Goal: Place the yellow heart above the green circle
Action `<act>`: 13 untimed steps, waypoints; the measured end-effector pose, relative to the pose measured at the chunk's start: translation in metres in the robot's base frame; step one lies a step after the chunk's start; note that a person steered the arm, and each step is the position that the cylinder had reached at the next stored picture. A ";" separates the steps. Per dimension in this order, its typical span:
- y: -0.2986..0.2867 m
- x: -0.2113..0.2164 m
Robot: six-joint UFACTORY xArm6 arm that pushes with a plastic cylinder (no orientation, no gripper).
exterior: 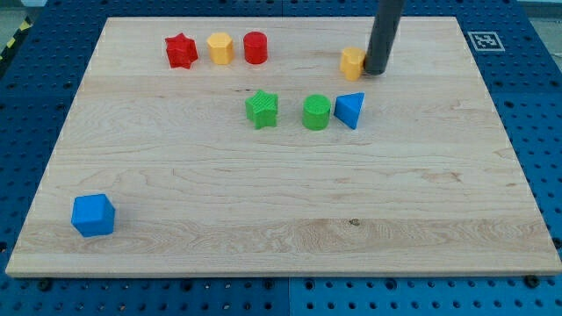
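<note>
While my tip [376, 72] touches the right side of the yellow heart [352, 63] near the view's top, that heart sits above and right of the green circle [316, 113]. No claw exists on this rod, so nothing grips. Beside the circle lie a green star [262, 109] and a blue triangle [350, 110].

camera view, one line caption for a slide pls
My tip touches the yellow heart on its right, up-right of the green circle.
</note>
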State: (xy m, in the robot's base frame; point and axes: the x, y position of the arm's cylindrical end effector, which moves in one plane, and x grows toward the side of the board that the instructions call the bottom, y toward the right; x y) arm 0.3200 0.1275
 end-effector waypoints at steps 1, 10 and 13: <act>-0.022 0.000; -0.081 -0.003; -0.037 0.014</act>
